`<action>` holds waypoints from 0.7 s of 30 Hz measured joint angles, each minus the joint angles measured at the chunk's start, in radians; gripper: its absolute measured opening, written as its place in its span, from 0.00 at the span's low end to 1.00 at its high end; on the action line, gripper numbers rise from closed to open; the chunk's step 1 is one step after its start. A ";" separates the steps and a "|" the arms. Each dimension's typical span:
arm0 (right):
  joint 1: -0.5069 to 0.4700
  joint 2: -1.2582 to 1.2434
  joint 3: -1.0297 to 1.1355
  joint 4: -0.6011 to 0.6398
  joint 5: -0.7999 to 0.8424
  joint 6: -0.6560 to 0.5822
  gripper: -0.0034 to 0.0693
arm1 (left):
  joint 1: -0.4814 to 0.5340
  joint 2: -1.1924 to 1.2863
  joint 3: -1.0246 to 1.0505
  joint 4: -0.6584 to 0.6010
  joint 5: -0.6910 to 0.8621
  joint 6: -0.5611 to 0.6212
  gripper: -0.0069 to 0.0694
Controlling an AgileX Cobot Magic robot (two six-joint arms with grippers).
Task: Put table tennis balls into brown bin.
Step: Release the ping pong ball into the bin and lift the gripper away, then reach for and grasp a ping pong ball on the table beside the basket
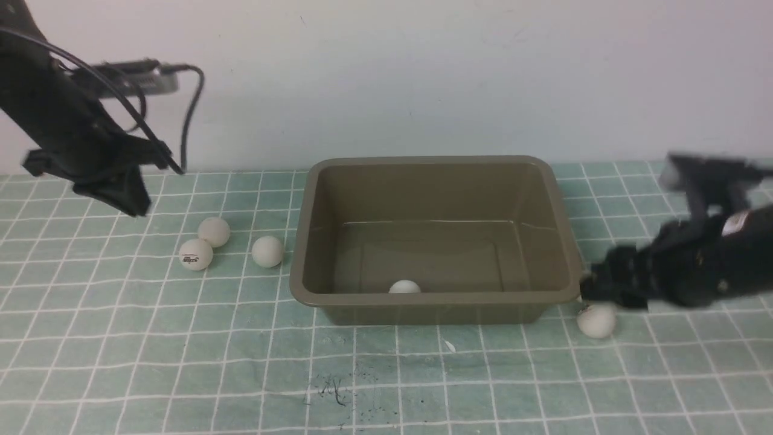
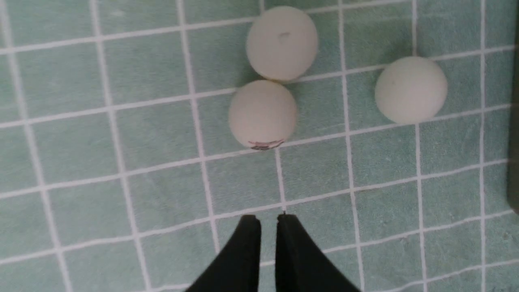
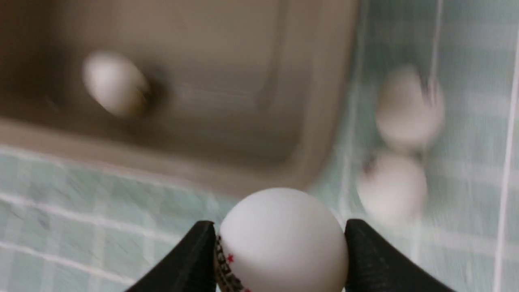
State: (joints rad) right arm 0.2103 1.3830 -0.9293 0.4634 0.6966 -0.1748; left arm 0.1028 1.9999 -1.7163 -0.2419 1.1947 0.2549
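The brown bin (image 1: 432, 193) stands mid-table with one table tennis ball (image 1: 404, 287) inside, by its front wall. Three balls lie left of it: two touching (image 1: 214, 231) (image 1: 195, 254) and one apart (image 1: 267, 251). My left gripper (image 1: 134, 202) hangs above the table beside them; its wrist view shows it (image 2: 268, 220) shut and empty, short of the logo ball (image 2: 262, 114). My right gripper (image 3: 279, 232) is shut on a logo ball (image 3: 284, 239), low by the bin's front right corner (image 1: 596, 320). Two more blurred balls (image 3: 409, 107) (image 3: 392, 187) lie outside the bin (image 3: 227, 101).
A green cloth with a white grid (image 1: 386, 374) covers the table, and a white wall rises behind. The bin's dark edge (image 2: 514, 121) shows beside the left group. In the front view my blurred right arm (image 1: 694, 260) hides one of the two balls right of the bin.
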 joint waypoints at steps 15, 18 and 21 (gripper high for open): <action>0.035 0.320 -0.466 -0.002 0.218 -0.020 0.86 | -0.049 0.195 0.001 -0.001 -0.162 0.038 0.89; 0.035 0.278 -0.492 -0.027 0.230 -0.025 0.83 | -0.050 0.206 0.001 0.021 -0.157 0.037 0.80; 0.035 0.194 -0.496 -0.114 0.262 -0.005 0.65 | -0.050 0.201 0.001 0.062 -0.141 0.025 0.52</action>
State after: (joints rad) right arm 0.2458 1.5773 -1.4252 0.3492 0.9585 -0.1795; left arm 0.0527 2.2011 -1.7155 -0.1794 1.0541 0.2801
